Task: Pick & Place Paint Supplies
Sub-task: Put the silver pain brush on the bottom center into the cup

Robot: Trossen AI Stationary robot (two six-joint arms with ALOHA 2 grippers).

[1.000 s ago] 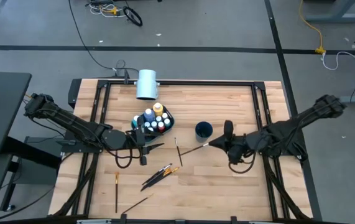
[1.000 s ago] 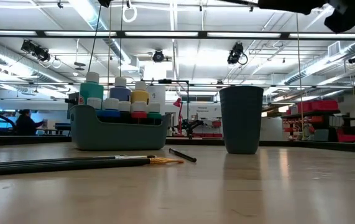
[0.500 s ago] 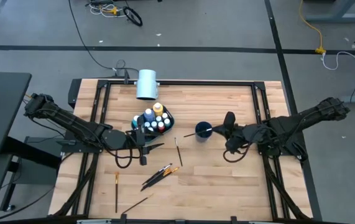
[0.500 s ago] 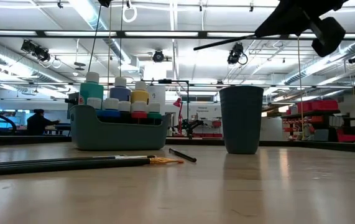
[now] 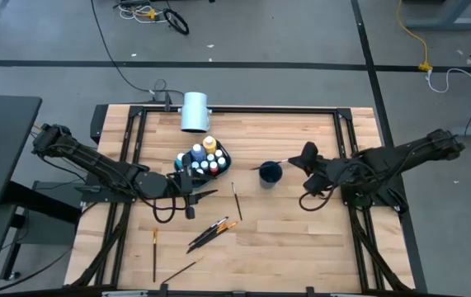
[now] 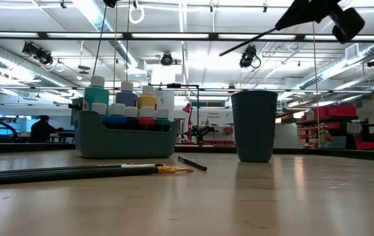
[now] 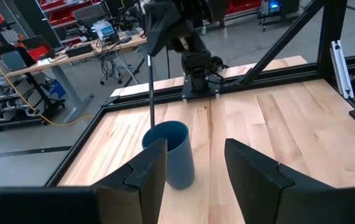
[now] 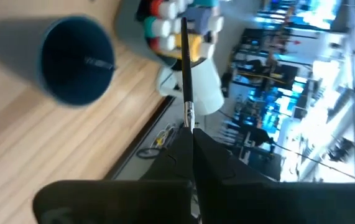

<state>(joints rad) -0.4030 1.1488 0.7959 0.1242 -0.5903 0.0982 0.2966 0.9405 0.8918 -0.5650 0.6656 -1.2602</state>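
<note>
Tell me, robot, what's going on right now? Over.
Right gripper shut on a brush, above the cup. Left gripper open, waiting near the caddy. More brushes on the table. Nothing in the way.

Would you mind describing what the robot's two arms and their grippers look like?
Both arms are dark, nearly black, built of slim jointed links with black cables looping beside them. The left gripper has two broad, flat, matte black fingers. The right gripper is equally dark, its fingers tapering to a narrow wedge. No markings are visible.
</note>
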